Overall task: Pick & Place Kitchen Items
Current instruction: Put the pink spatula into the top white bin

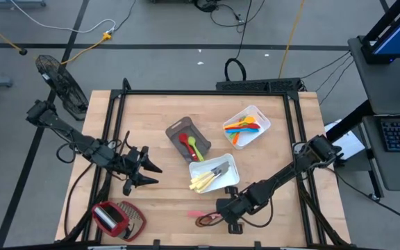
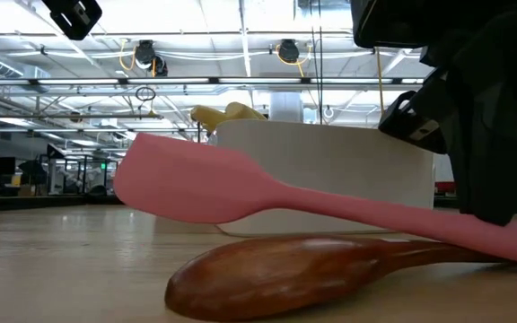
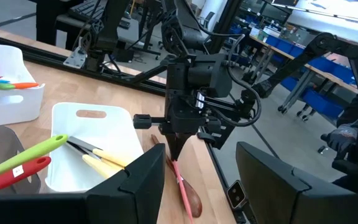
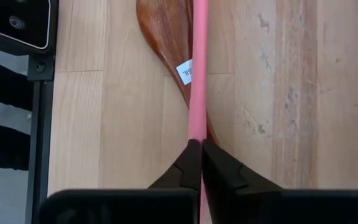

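1. The right gripper is low at the counter's near edge, its fingers clamped on the handle of the pink spatula.
2. The spatula lies across the brown wooden spoon, its blade seemingly lifted a little off the wood.
3. Just behind stands a white tray holding yellow utensils.
4. The left gripper hovers nearby, fingers apart, empty.

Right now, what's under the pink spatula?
A brown wooden spoon lies under the pink plastic spatula, which the right hand pinches. The spatula and hand cover part of the spoon's handle.
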### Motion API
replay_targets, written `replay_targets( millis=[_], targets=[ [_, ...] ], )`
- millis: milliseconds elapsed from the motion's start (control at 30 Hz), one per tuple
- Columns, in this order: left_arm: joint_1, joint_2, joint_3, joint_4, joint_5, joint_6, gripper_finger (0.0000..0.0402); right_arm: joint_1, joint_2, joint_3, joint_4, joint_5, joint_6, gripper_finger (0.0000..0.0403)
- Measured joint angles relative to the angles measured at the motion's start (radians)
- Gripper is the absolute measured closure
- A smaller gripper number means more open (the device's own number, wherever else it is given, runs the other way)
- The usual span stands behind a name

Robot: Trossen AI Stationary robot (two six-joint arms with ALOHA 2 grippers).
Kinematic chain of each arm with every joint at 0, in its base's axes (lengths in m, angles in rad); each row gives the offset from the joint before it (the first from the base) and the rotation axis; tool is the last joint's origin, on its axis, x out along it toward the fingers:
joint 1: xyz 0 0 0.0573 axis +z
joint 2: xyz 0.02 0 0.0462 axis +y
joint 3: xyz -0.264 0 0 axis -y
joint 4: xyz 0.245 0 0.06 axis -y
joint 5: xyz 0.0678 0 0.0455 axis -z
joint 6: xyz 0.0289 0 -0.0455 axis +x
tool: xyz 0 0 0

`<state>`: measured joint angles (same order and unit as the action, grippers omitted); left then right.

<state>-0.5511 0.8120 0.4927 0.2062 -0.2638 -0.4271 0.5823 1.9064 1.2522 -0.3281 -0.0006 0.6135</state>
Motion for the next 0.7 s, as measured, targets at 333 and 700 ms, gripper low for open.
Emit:
replay_targets(
  millis=[333, 700],
  targets=[
    [0.0, 0.0, 0.0, 0.0, 0.0, 0.0, 0.0199, -0.001, 0.0, 0.0, 0.0, -0.002, -0.014, 0.0401],
    [0.0, 0.0, 0.0, 0.0, 0.0, -0.001, 0.0199, -0.001, 0.0, -0.001, 0.009, -0.004, -0.027, 0.0351]
  ],
)
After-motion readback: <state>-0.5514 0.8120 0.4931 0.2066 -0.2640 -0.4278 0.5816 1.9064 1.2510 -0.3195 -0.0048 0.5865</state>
